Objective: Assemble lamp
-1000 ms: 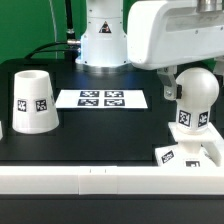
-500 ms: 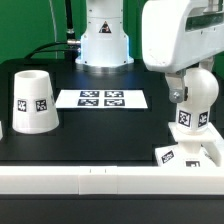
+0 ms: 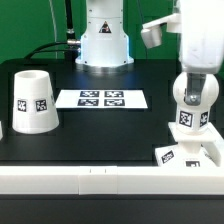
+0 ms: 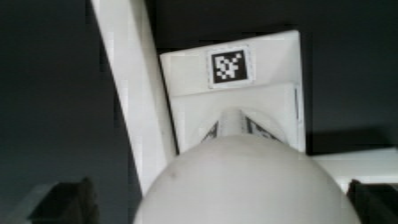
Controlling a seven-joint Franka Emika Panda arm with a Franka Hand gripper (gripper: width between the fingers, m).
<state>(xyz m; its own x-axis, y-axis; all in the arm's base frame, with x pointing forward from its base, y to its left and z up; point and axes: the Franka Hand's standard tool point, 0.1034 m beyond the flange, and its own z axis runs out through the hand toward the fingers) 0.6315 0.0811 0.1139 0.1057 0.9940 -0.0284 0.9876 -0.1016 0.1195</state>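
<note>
The round-headed bulb (image 3: 188,118) stands upright on the small square base (image 3: 192,153) at the exterior view's right, near the front. My gripper (image 3: 194,88) hangs straight over it, its fingers down around the bulb's head. In the wrist view the bulb's head (image 4: 240,180) fills the space between the two dark fingers (image 4: 59,200), with a gap showing on each side, so the gripper (image 4: 210,200) is open. The tagged base (image 4: 228,68) lies beyond the bulb. The tapered shade (image 3: 33,100) stands alone at the exterior view's left.
The marker board (image 3: 102,98) lies flat at the middle back of the black table. The arm's white pedestal (image 3: 104,40) stands behind it. A white rail (image 3: 100,178) runs along the front edge and also shows in the wrist view (image 4: 128,90) beside the base.
The gripper has turned in place and is still over the bulb. The bulb, base and shade have not moved.
</note>
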